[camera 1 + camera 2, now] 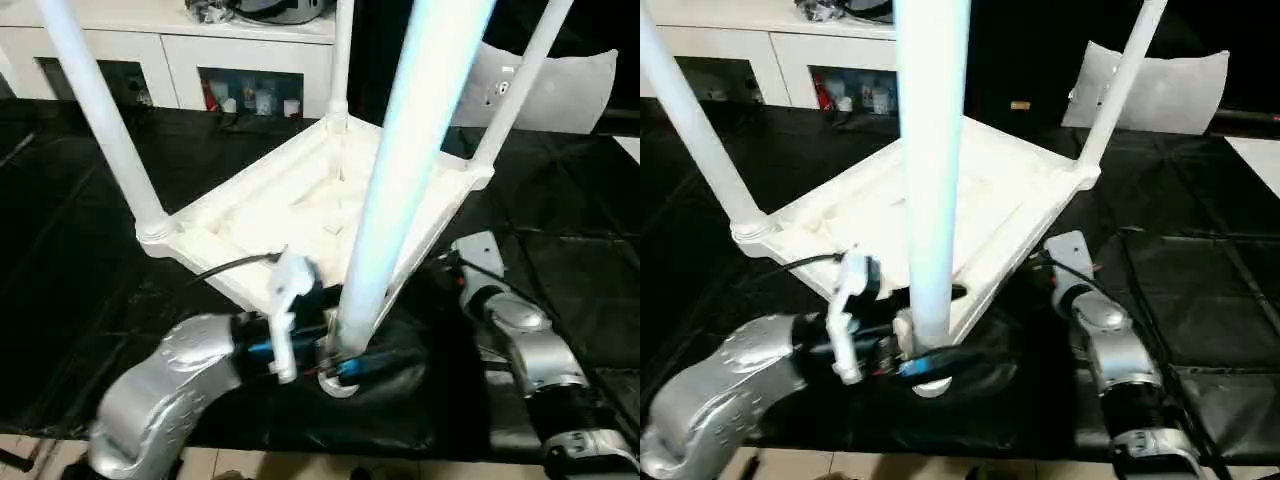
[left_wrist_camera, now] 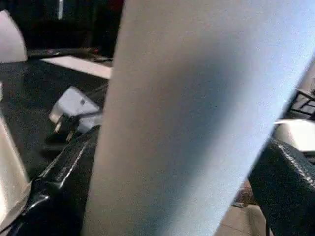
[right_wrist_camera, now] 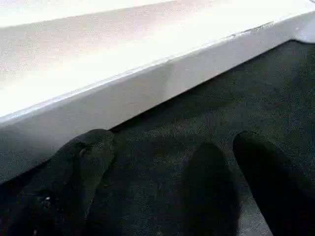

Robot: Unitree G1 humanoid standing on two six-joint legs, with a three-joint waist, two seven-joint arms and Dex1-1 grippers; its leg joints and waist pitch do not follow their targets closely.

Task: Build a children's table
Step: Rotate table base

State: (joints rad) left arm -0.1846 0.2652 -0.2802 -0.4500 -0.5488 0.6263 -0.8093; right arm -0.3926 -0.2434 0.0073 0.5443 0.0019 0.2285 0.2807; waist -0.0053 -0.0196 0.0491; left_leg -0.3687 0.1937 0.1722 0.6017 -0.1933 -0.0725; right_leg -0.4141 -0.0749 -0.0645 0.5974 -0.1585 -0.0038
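The table top point(image 1: 300, 205) lies upside down on the black cloth point(image 1: 90, 290) so its sockets face up, the left gripper point(image 1: 925, 370) clamped around the fourth leg point(image 1: 932, 150) at the near corner, the right gripper point(image 3: 172, 191) open beside the edge.

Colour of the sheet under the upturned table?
Black. The sheet under the table top shows best in the left eye view.
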